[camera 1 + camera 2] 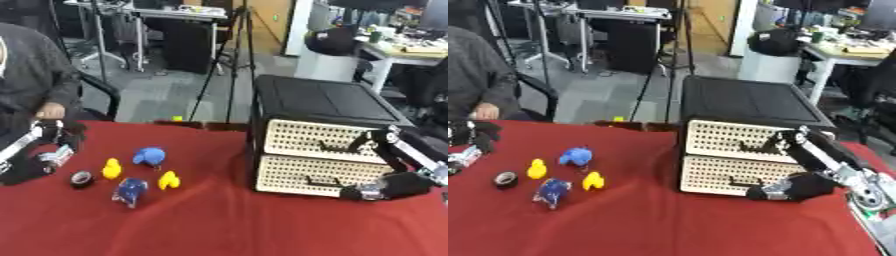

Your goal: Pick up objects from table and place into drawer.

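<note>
- Right robot hand [785, 190]: fingers curled at the upper drawer [737, 175] handle, holding no toy; judged step, opening.
- Left robot hand [54, 134]: far left; its fingers stand open.
- Toys, including yellow duck [111, 169], lie left on the bench [219, 225]; next, pull outward.

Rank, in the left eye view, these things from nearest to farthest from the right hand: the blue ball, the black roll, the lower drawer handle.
From the right hand:
1. Lower drawer handle, just left of the hand.
2. Blue ball, mid-left on the cloth.
3. Black roll, farthest left.
</note>
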`<action>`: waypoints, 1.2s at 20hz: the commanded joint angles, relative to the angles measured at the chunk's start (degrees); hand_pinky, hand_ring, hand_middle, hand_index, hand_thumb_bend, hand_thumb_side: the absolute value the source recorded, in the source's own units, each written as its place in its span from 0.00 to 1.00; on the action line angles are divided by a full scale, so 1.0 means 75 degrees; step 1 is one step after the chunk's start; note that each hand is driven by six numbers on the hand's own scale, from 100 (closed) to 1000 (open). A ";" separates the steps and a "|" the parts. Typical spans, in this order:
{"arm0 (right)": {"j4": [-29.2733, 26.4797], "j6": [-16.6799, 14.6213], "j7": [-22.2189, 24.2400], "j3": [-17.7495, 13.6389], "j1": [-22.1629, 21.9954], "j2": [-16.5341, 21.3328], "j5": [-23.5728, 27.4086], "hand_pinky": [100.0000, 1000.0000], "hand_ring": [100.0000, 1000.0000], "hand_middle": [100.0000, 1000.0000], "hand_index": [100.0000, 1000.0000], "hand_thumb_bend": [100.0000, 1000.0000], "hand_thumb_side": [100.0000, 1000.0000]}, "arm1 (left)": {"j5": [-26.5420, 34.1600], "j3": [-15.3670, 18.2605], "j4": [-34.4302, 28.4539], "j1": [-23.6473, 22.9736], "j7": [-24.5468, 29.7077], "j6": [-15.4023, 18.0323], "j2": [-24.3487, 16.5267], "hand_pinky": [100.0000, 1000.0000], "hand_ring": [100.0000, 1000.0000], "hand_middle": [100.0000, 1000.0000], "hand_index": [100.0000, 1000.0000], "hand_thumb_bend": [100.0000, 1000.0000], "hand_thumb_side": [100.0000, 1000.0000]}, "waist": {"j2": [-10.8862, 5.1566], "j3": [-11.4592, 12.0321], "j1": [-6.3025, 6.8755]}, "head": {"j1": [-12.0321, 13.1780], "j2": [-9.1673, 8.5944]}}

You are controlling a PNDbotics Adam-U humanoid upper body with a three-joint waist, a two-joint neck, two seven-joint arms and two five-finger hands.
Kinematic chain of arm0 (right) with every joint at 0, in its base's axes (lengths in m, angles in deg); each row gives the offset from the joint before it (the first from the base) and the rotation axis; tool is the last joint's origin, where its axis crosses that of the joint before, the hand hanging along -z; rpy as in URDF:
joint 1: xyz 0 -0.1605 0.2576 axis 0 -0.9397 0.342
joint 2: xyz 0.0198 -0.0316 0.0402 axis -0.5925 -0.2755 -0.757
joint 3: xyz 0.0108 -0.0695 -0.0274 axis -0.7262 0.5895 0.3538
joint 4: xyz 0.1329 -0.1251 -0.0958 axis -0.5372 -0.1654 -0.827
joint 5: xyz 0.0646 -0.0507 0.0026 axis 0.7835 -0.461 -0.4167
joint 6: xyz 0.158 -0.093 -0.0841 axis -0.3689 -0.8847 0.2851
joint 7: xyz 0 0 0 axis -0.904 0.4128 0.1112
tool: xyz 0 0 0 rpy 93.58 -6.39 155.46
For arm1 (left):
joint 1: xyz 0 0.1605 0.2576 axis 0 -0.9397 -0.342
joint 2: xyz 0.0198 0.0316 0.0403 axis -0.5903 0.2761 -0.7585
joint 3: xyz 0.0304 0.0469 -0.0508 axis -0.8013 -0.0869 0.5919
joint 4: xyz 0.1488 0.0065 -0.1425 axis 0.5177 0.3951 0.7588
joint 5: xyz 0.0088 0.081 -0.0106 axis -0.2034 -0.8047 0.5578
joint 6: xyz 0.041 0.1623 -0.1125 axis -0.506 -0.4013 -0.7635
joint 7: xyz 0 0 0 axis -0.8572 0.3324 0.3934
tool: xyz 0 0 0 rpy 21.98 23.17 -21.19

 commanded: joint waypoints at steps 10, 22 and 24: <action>0.1602 -0.0089 -0.0277 -0.0193 0.0813 -0.0057 -0.0419 0.00 0.00 0.00 0.64 1.00 0.54 | 0.0352 0.0218 -0.0765 -0.0272 0.0088 -0.0322 0.0131 0.57 0.54 0.60 0.80 0.00 0.66 | -0.0049 0.0148 0.0151 | -0.0119 0.0008; 0.2182 -0.0174 -0.0339 -0.0225 0.1094 -0.0131 -0.0585 0.00 0.00 0.00 0.64 1.00 0.52 | 0.0366 0.0208 -0.0848 -0.0356 0.0202 -0.0390 0.0261 0.57 0.53 0.59 0.80 0.00 0.67 | -0.0012 0.0265 0.0185 | -0.0179 0.0015; 0.2272 -0.0184 -0.0331 -0.0221 0.1136 -0.0145 -0.0625 0.00 0.00 0.00 0.64 1.00 0.52 | 0.0374 0.0205 -0.0863 -0.0360 0.0211 -0.0388 0.0280 0.57 0.53 0.59 0.80 0.00 0.67 | -0.0002 0.0288 0.0199 | -0.0191 0.0013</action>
